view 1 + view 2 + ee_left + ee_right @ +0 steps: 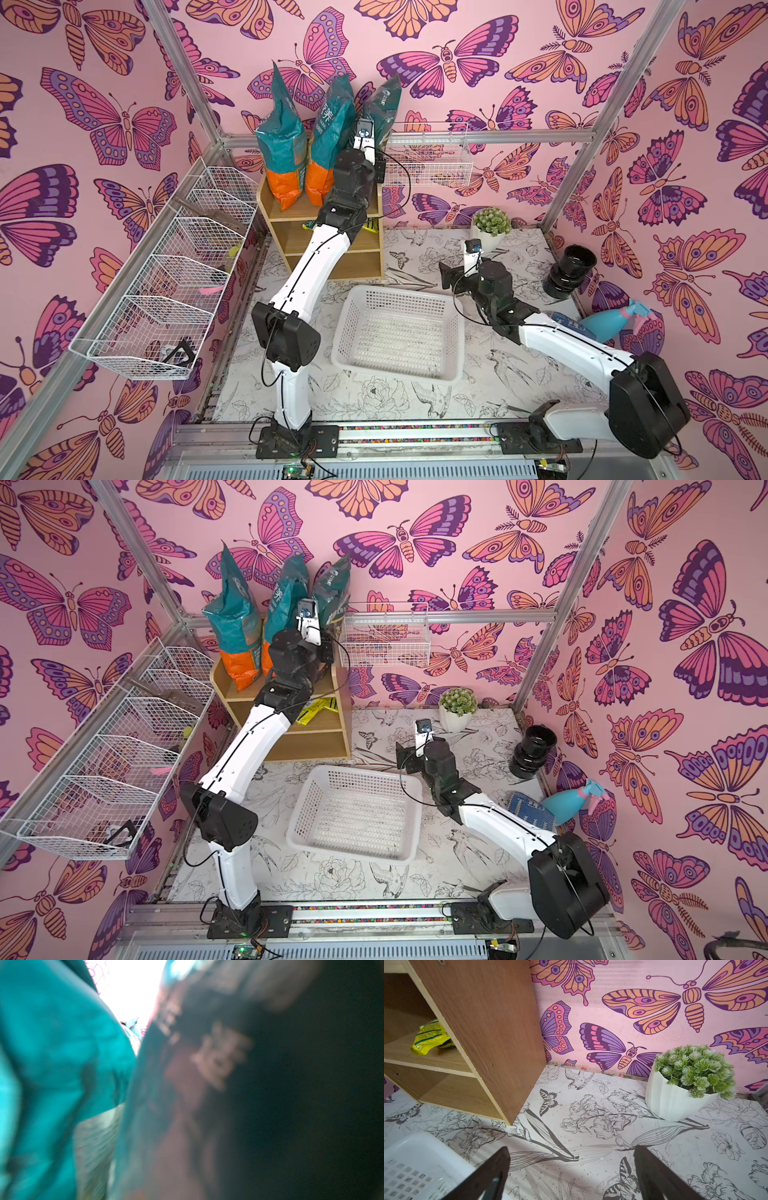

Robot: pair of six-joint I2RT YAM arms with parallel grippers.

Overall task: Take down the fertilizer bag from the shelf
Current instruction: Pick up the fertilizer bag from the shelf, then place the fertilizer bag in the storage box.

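Left wrist view shows only blurred teal surfaces against the lens, so whether the left gripper [368,135] is clenched or released cannot be told. In both top views three teal-and-orange fertilizer bags [280,137] stand upright atop the light-wood shelf [353,266], at 11 o'clock from the white basket [399,332], the left gripper reaching between the middle and rightmost bags. The right gripper [572,1149] is released and empty, above the table [374,399] at the basket's 1 o'clock.
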